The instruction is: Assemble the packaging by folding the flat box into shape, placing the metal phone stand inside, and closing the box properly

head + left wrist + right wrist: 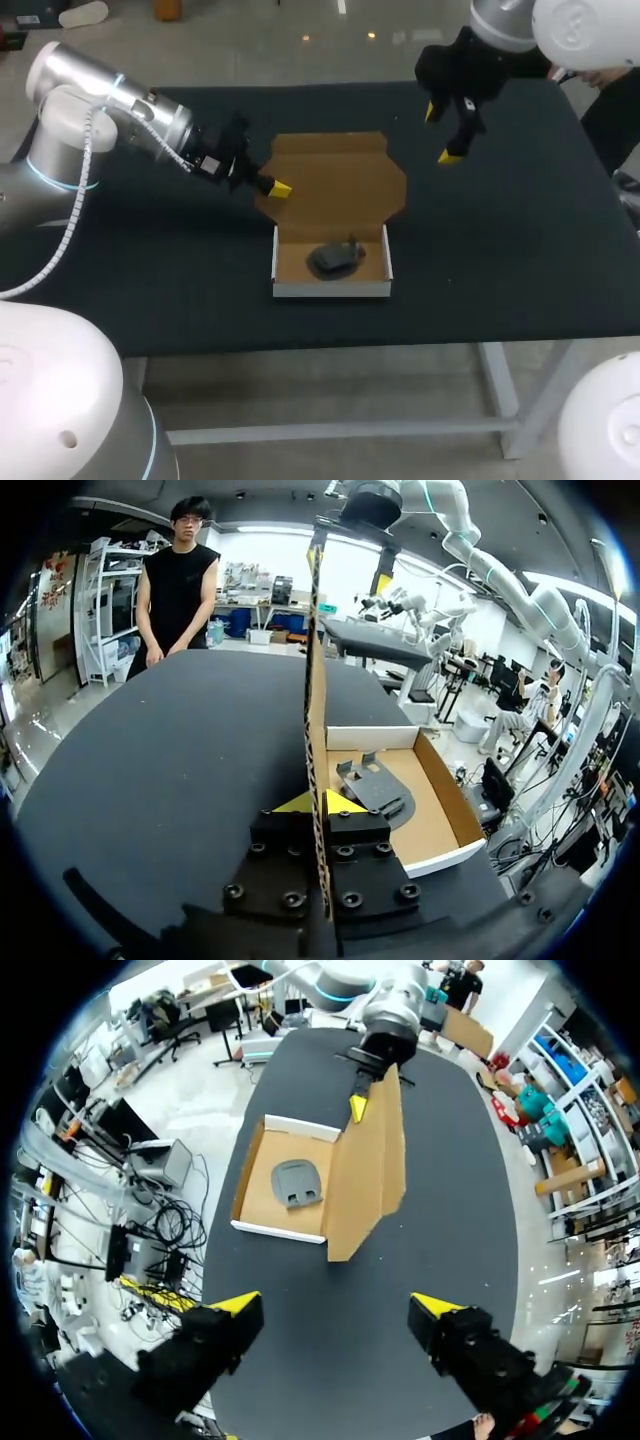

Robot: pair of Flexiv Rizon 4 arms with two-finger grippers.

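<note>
A cardboard box tray [332, 290] with white outer walls sits mid-table, and the dark metal phone stand [335, 259] lies inside it. Its brown lid [340, 180] stands raised behind the tray. My left gripper [278, 188] is shut on the lid's left edge. In the left wrist view the lid [316, 680] shows edge-on between the yellow tips of that gripper [320, 802], with the stand [372, 788] beside it in the tray [370, 738]. My right gripper [441, 133] hangs open above the table's far right. Its wrist view shows it [337, 1306] well clear of the lid [370, 1170], stand [297, 1182] and tray [275, 1231].
The black table [520, 230] carries nothing else; bare surface lies to the left, right and front of the box.
</note>
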